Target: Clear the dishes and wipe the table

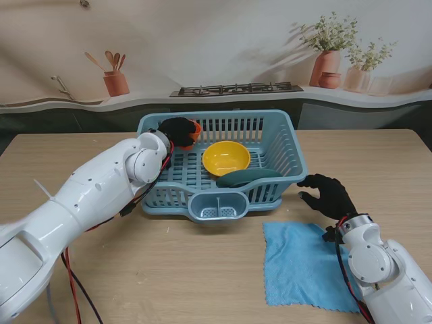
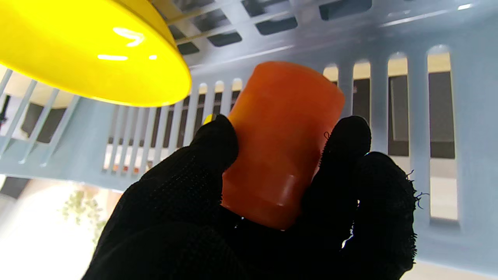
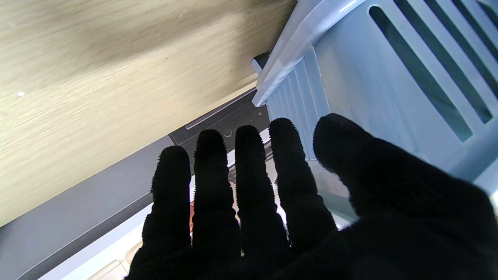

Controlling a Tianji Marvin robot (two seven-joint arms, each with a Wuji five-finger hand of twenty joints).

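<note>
My left hand [image 1: 177,129] in its black glove is shut on an orange cup [image 1: 194,132] inside the far left corner of the light-blue dish basket [image 1: 287,145]. The left wrist view shows the orange cup [image 2: 282,144] pinched between thumb and fingers [image 2: 342,155], with the basket wall behind it. A yellow bowl [image 1: 226,157] and a dark teal plate [image 1: 248,177] lie in the basket. My right hand [image 1: 329,194] hovers open just right of the basket, fingers spread [image 3: 249,171], holding nothing. A blue cloth [image 1: 304,263] lies flat on the table nearer to me.
The basket has a cutlery holder [image 1: 217,206] on its near side. The wooden table [image 1: 169,270] spreads around it. Beyond the far edge runs a counter with a stove, an orange utensil pot [image 1: 116,82] and potted plants [image 1: 329,50].
</note>
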